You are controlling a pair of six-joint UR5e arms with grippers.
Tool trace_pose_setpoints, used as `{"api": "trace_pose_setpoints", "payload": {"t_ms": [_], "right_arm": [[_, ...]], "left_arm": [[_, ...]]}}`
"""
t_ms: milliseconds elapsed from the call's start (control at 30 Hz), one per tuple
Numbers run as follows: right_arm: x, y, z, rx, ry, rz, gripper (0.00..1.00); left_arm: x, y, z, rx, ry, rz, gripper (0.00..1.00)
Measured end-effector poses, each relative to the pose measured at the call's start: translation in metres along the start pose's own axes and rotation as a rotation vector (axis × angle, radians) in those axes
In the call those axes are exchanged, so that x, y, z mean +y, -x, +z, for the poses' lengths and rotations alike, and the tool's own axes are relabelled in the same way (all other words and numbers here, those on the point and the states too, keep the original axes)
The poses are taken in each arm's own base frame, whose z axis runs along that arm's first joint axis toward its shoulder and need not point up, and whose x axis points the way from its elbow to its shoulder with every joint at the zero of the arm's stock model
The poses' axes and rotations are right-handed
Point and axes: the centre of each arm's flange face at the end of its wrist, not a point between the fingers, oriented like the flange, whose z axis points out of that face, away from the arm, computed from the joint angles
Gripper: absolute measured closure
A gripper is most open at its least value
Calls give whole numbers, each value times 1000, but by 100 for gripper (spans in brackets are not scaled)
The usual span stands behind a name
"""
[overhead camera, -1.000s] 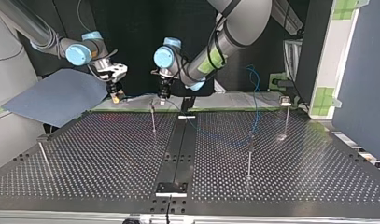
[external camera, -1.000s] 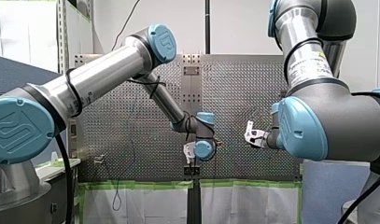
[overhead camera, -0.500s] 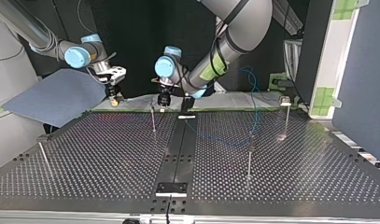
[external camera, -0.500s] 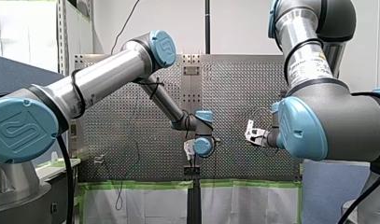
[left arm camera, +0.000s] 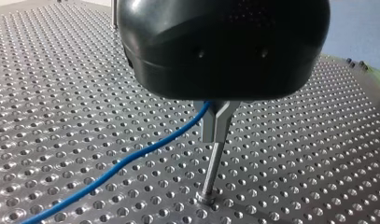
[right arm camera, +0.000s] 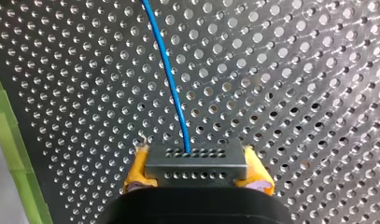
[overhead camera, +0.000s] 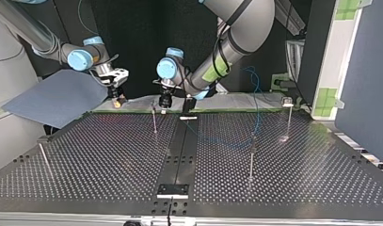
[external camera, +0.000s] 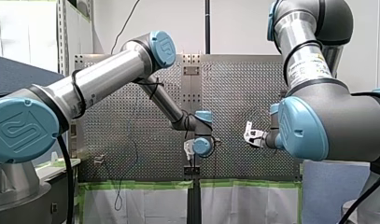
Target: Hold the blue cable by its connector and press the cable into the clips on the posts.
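Nearest in the top view, thin metal posts [overhead camera: 251, 162] stand upright from the dark, hole-dotted bench [overhead camera: 109, 160]. They look slender, so a hard sideways push could lean one over.

Farther back, the blue cable [overhead camera: 258, 110] hangs slack through the right middle of the frame and runs toward the post in the upper centre, where my left hand [overhead camera: 164, 101] hangs just to the right of that post. In the left wrist view its black housing [left arm camera: 222, 46] hides the fingers, so I cannot tell whether they are apart or together. The grey forked piece under it is probably the clip [left arm camera: 216, 123], with the cable entering it.

The cable is round and smooth. Pressed off-centre it could slide past the fork, and pulled too taut it could spring out.

Farthest, at upper left, my right hand [overhead camera: 116, 96] is clamped on the connector [right arm camera: 196, 164], a boxy grey block with rows of small holes, held between yellow pads [right arm camera: 138, 168].
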Motion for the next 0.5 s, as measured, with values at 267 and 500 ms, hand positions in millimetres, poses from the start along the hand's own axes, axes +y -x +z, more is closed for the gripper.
{"api": "trace_pose_setpoints", "payload": {"t_ms": [267, 500], "right_arm": [[5, -4, 4, 10, 5, -1, 100], [7, -5, 7, 16, 8, -2, 100]], "left_arm": [[15, -11, 8, 16, 14, 2, 100], [20, -7, 16, 11, 10, -2, 100]]}}
